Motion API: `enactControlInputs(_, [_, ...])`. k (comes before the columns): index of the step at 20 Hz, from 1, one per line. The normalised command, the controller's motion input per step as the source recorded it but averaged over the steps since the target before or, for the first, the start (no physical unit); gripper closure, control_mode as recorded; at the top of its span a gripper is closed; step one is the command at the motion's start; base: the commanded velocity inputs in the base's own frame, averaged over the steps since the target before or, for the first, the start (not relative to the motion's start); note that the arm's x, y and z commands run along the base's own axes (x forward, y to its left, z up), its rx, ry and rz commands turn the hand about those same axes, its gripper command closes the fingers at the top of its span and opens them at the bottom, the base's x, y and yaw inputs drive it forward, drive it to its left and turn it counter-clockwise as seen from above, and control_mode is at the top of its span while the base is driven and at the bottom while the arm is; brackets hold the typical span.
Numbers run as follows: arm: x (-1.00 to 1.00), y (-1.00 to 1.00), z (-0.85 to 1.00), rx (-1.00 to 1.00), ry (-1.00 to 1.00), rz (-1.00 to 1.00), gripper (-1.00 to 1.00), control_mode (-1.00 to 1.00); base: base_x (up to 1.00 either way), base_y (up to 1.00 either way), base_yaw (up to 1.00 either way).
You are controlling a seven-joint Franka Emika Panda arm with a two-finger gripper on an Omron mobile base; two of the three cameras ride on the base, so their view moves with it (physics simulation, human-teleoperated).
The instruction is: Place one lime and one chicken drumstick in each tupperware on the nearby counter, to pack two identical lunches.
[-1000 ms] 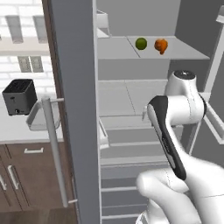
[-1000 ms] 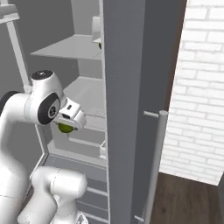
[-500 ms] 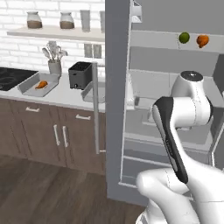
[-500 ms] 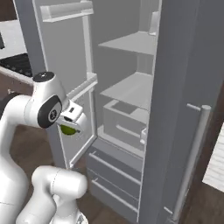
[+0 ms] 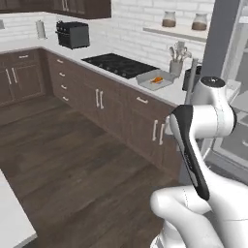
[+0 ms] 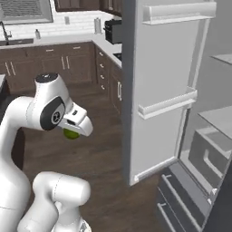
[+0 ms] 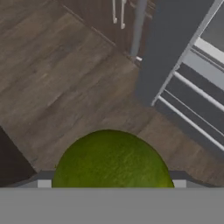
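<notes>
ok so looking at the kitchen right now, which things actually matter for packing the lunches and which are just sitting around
For the job:
- lime, held in the gripper
- counter
- tupperware on it, with something orange inside

Just lying about:
- stovetop
- utensil holder
- jars on the wall shelf
- black appliance
- open fridge door

Dark wood floor (image 7: 65,74) spreads below the jaws; dark brown cabinets (image 5: 97,104) run beyond them under a white brick wall (image 5: 140,22); the open grey fridge door (image 6: 158,86) stands beside them.
</notes>
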Motion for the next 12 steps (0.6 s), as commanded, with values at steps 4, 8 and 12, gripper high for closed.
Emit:
enactControlInputs(4, [0.0,0.0,0.0,0.0,0.0,0.0,1.0,1.0,0.79,0.74,0.39])
enactControlInputs(8, [0.0,0.0,0.0,0.0,0.0,0.0,1.0,1.0,1.0,0.26,0.17])
enactControlInputs(12, [0.0,0.0,0.0,0.0,0.0,0.0,1.0,1.0,1.0,0.0,0.04])
